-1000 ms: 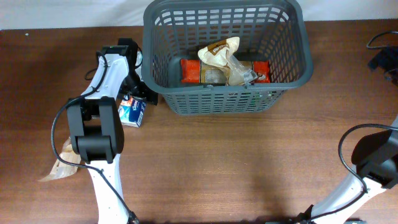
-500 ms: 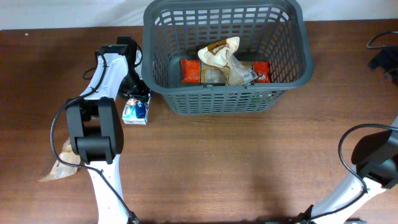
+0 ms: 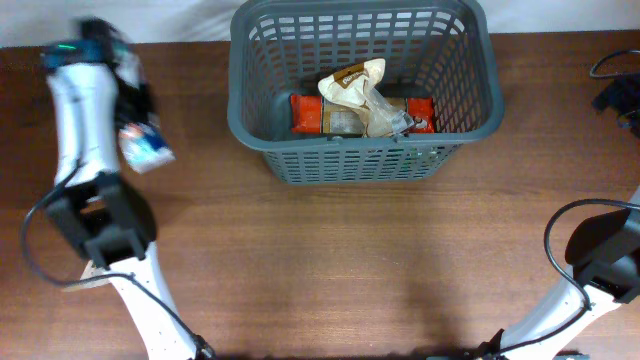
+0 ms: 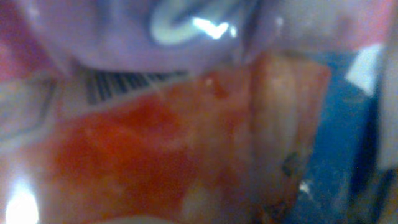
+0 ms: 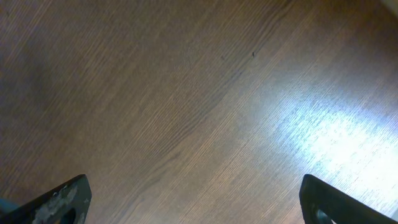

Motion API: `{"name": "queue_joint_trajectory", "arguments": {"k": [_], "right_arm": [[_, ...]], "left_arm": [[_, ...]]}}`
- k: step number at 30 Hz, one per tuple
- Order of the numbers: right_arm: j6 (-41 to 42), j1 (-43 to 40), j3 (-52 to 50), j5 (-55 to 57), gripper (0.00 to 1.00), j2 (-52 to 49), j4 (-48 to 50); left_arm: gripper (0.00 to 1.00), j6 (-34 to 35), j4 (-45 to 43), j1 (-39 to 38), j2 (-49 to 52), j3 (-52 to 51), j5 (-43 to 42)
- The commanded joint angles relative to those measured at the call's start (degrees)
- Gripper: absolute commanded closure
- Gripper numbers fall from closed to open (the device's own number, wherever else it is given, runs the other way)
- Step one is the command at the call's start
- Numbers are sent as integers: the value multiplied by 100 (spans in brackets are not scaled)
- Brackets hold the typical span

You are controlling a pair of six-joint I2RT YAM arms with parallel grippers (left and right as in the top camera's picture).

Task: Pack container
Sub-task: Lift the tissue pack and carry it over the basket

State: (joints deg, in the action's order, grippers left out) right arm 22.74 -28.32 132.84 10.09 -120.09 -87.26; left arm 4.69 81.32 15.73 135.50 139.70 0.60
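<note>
Lying lengthwise left-right, container (image 3: 350, 160) upright.

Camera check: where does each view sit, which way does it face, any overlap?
Overhead: fixed above, looking straight down on the wooden table, dark grey slotted plastic basket, left arm, right arm.
Left wrist: on the left gripper, pressed against the blue-and-white printed packet it holds; fingers not discernible.
Right wrist: faces down at bare wood; open right gripper, fingertips in lower corners.
Shared: overhead and left wrist both show the packet.
</note>
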Motion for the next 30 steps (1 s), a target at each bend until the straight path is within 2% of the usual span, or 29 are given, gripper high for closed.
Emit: {"name": "queue_joint_trajectory", "arguments": {"k": [1,7,9,12,19,23,30], "right_arm": [[70,-22,-52,109,1,68,13],[70,-22,-52,109,1,68,13],[70,-22,-52,109,1,68,13],[70,-22,-52,109,1,68,13],[70,-22,-52,109,1,68,13],[70,-22,-52,109,1,68,13],[70,-22,-52,109,1,68,13]], "left_arm": [[98,136,380,133,-229,1700,-732],[98,-704,568,-323,-595,4004,-2243],[98,-1093,348,-643,-955,3954,-2621],[98,-1311,129,-1176,-1263,3965,-2837],[98,-1650,-179,-2415,-1346,3875,-2889],[98,-2240,-175,-2994,-1346,3517,-2863],[98,-3445,-240,-3324,-1346,2411,-2868]]}}
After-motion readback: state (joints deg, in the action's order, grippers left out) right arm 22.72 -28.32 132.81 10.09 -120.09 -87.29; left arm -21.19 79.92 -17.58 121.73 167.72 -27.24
